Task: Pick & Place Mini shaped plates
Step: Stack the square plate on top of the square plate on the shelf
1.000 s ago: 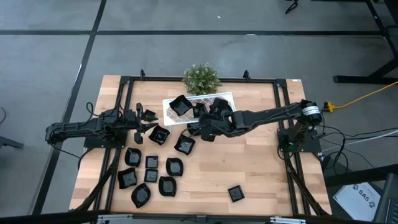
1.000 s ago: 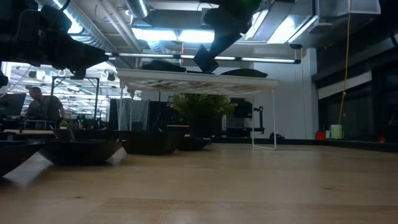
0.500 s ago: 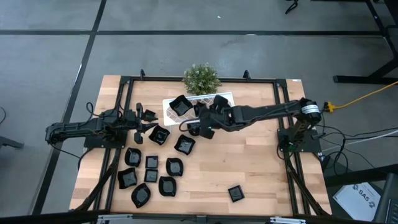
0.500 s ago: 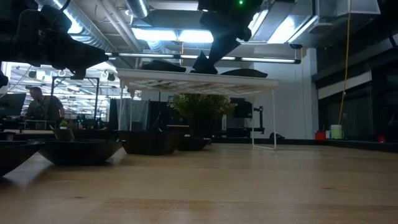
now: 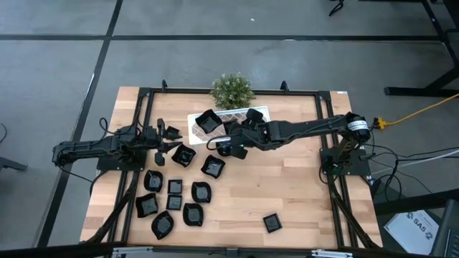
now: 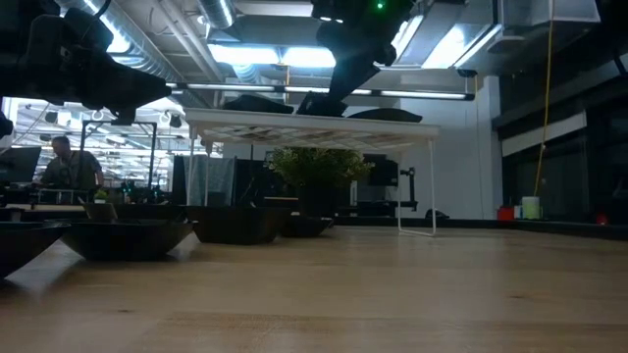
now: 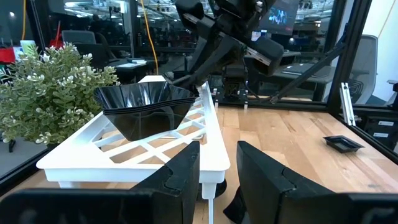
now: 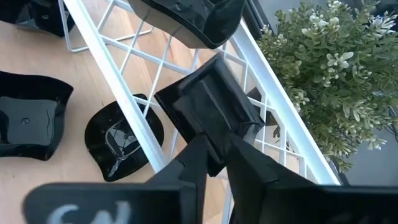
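Note:
Over the white lattice rack (image 5: 193, 132) at the table's far middle, my right gripper (image 8: 214, 163) slants down, open. A glossy black square mini plate (image 8: 208, 109) lies on the rack's lattice, and its near corner reaches in between the fingers. In the low view this plate (image 6: 316, 102) sits on the rack top (image 6: 314, 126) under the gripper (image 6: 343, 69). A stack of black dishes (image 7: 146, 106) rests on the rack's left part. My left gripper (image 7: 217, 177) waits level at the table's left, open, with nothing in it. My right gripper stands with one finger (image 8: 193, 158) on either side of the square plate's near corner (image 8: 214, 146), coming from the right side and slanting down. Whether the fingers touch the plate I cannot tell. The plate lies on the rack's lattice, nearly flat.
Several loose black plates (image 5: 176, 197) lie on the table's near left, one (image 5: 272, 223) sits alone near the front, and one (image 8: 121, 140) lies under the rack. A green bushy plant (image 5: 232, 90) stands just behind the rack.
My right gripper has rolled a little over the rack. The square plate hung tilted just above the rack a second ago. It then came down with one edge on the lattice and now lies nearly flat on it.

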Controlling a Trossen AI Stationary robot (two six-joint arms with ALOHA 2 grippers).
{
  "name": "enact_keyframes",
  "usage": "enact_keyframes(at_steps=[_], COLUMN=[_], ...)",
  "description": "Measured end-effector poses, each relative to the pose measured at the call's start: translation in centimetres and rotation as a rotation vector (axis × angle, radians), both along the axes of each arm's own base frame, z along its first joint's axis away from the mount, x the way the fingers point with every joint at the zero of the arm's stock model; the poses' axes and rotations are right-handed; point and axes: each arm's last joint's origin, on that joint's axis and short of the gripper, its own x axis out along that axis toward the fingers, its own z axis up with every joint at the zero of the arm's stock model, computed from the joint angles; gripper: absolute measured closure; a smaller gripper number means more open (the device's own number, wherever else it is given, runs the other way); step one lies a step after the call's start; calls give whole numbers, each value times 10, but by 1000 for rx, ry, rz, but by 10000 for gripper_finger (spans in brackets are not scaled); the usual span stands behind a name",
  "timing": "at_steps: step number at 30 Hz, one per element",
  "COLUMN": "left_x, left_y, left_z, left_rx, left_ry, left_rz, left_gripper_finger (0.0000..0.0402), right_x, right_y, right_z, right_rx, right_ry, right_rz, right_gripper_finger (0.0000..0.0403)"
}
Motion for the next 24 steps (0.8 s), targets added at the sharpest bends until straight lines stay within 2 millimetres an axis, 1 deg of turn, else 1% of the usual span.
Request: enact_keyframes(at_steps=[5,11,17,21,24], left_x=[0,0,0,0,0], left_y=[0,0,0,0,0], left_z=[0,0,0,0,0], left_rx=[0,0,0,0,0], left_ry=[0,0,0,0,0], left_rz=[0,0,0,0,0], left_gripper_finger=[302,302,302,302,302], right_x=[0,0,2,3,3], right_y=[0,0,3,5,11], right_z=[0,0,-1,-1,-1], right_rx=[0,13,129,159,179], right_ry=[1,-10,-29,-37,-23], right_rz=[0,-11,34,62,111], right_gripper_finger=[311,288,284,286,285])
